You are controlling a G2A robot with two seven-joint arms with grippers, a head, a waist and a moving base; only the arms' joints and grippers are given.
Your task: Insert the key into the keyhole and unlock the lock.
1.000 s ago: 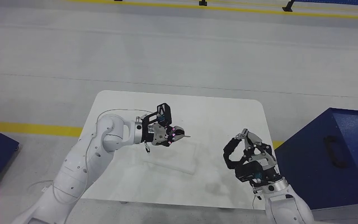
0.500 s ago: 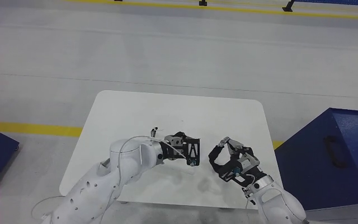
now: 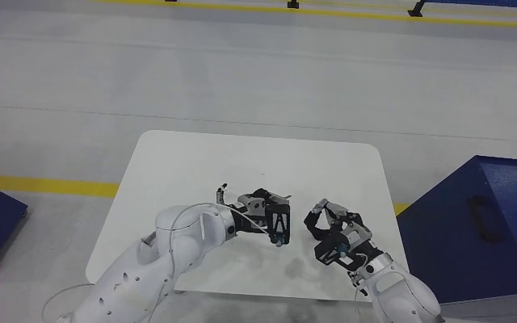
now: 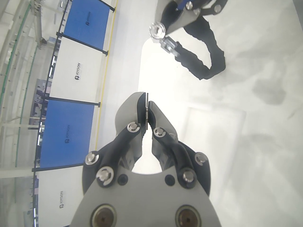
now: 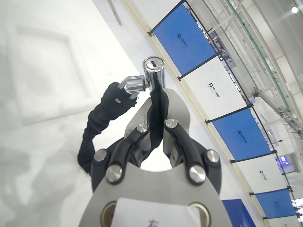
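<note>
My left gripper (image 4: 147,101) is shut on the key (image 4: 147,109), which shows edge-on between the pads. In the right wrist view the key's blade (image 5: 115,14) points towards the lock, a gap away. My right gripper (image 5: 159,95) is shut on the lock's chrome cylinder (image 5: 153,72), keyhole end facing the key. The lock's black-sleeved cable (image 5: 99,119) loops down beside it. Seen from above, the left gripper (image 3: 279,224) and the right gripper (image 3: 321,226) face each other over the white table's (image 3: 202,161) front right part. The lock (image 4: 156,30) is also seen from the left wrist.
A shallow white foam tray (image 4: 215,128) lies on the table under the left arm. A large blue bin (image 3: 477,226) stands off the table's right side. The table's far half is bare.
The left arm swung from the table's middle to the front right, turning its gripper towards the lock. The right gripper came left to meet it. In the last half second the left gripper was still moving, the right one only slowly.
</note>
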